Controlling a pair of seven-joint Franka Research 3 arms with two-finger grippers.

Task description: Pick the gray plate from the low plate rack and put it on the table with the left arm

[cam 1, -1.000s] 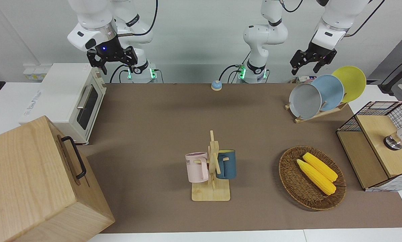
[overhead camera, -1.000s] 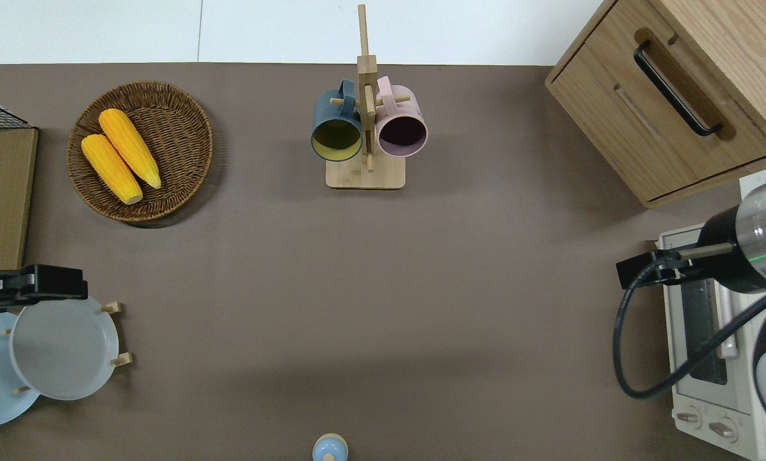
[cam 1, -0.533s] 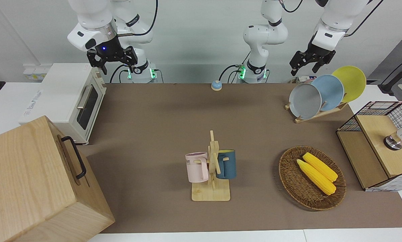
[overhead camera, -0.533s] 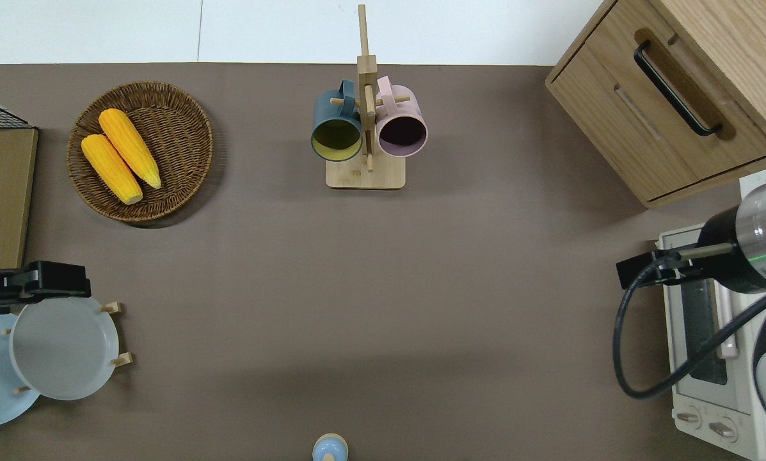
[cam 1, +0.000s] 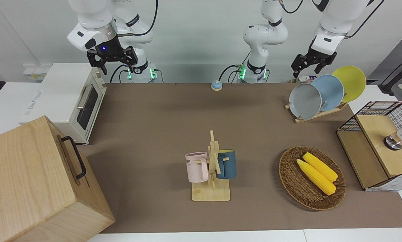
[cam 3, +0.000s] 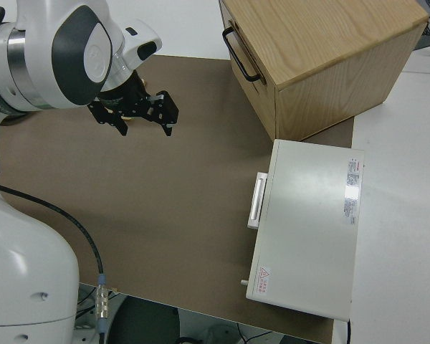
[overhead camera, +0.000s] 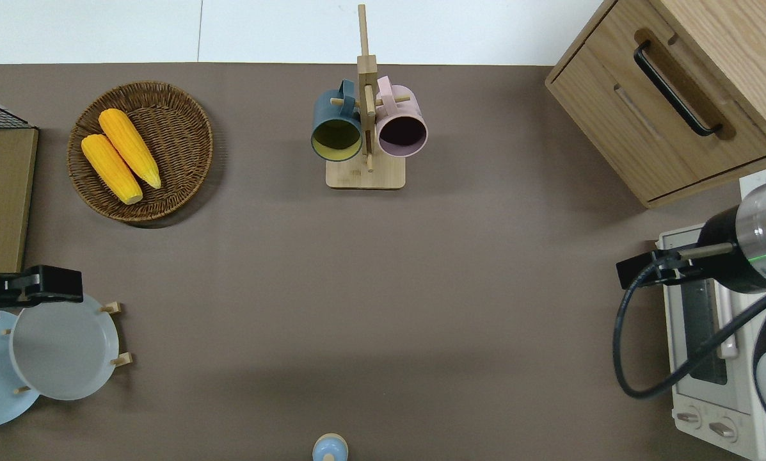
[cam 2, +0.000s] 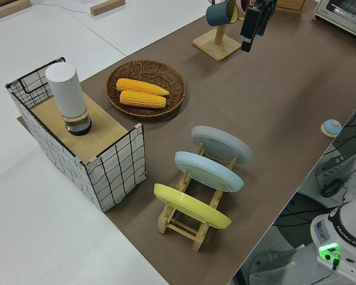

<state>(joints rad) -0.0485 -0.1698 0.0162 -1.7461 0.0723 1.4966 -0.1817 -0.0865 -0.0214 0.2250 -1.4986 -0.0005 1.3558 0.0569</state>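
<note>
The gray plate (cam 1: 305, 101) (overhead camera: 63, 349) (cam 2: 221, 144) stands on edge in the low plate rack (cam 1: 316, 114) (cam 2: 184, 222), in the slot closest to the table's middle. The rack sits on the brown table (cam 1: 174, 127) at the left arm's end. My left gripper (cam 1: 306, 67) (overhead camera: 31, 289) hangs open in the air. In the overhead view it is over the gray plate's rim farther from the robots, and it holds nothing. My right gripper (cam 1: 117, 67) (cam 3: 145, 129) is parked and open.
A sky-blue plate (cam 1: 329, 92) and a yellow plate (cam 1: 350, 83) share the rack. A wicker basket (cam 1: 288, 174) with two corn cobs, a wire-and-wood box (cam 1: 372, 158), a mug tree (cam 1: 211, 168), a wooden cabinet (cam 1: 36, 188), a toaster oven (cam 1: 70, 101) and a small bell (cam 1: 216, 85) are on the table.
My left gripper has turned and shifted slightly toward the left arm's end of the table, staying above the rack. The plates and the right arm have not moved.
</note>
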